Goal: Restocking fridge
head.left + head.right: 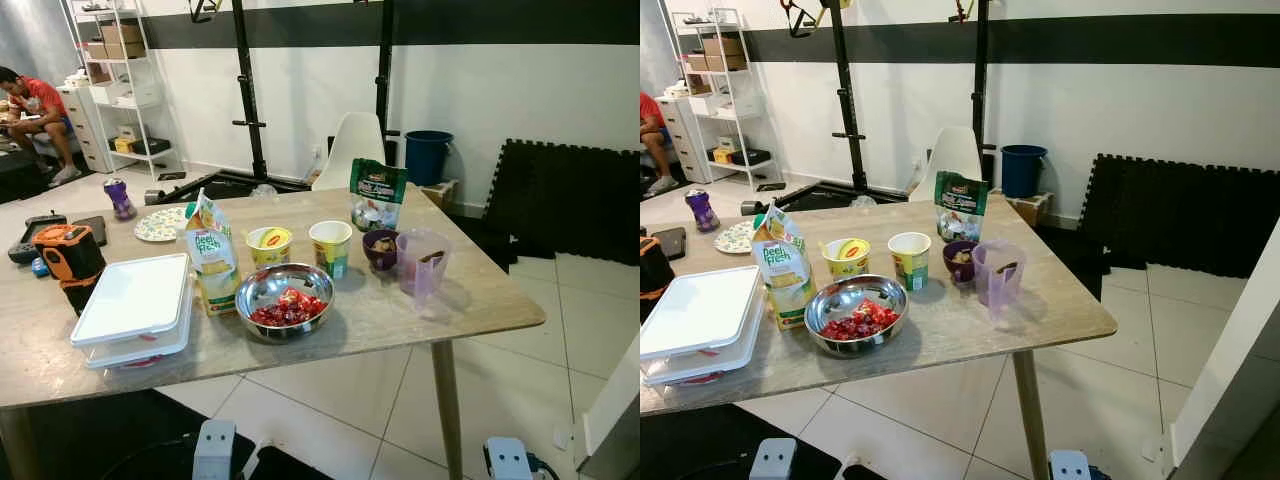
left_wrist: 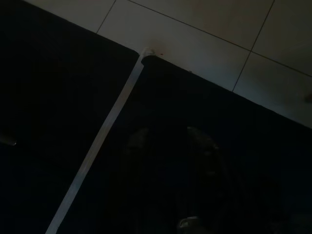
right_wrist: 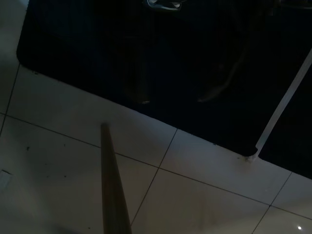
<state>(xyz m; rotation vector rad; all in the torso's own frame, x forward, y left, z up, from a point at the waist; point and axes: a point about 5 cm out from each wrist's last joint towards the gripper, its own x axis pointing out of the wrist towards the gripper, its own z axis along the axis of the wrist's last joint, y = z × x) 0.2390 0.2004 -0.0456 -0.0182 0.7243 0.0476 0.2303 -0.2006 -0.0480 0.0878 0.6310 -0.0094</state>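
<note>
Before you stands the desk (image 1: 470, 300) with the groceries: a steel bowl of red pieces (image 1: 285, 300) near the front edge, a carton (image 1: 213, 262) just to its left, a lidded white container (image 1: 135, 305) further left, and behind them a yellow tub (image 1: 268, 245), a paper cup (image 1: 331, 246), a purple bowl (image 1: 380, 249), a clear pitcher (image 1: 421, 265) and a green bag (image 1: 377, 194). Your left hand (image 2: 170, 161) and right hand (image 3: 170, 73) hang in shade over a black mat (image 3: 73, 39) and pale floor tiles (image 3: 195, 195). You cannot tell how wide either hand's fingers stand.

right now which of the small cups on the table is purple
The purple cup, rightmost of the three beside the clear pitcher; the yellow tub and the cream-and-green cup sit left.
</note>
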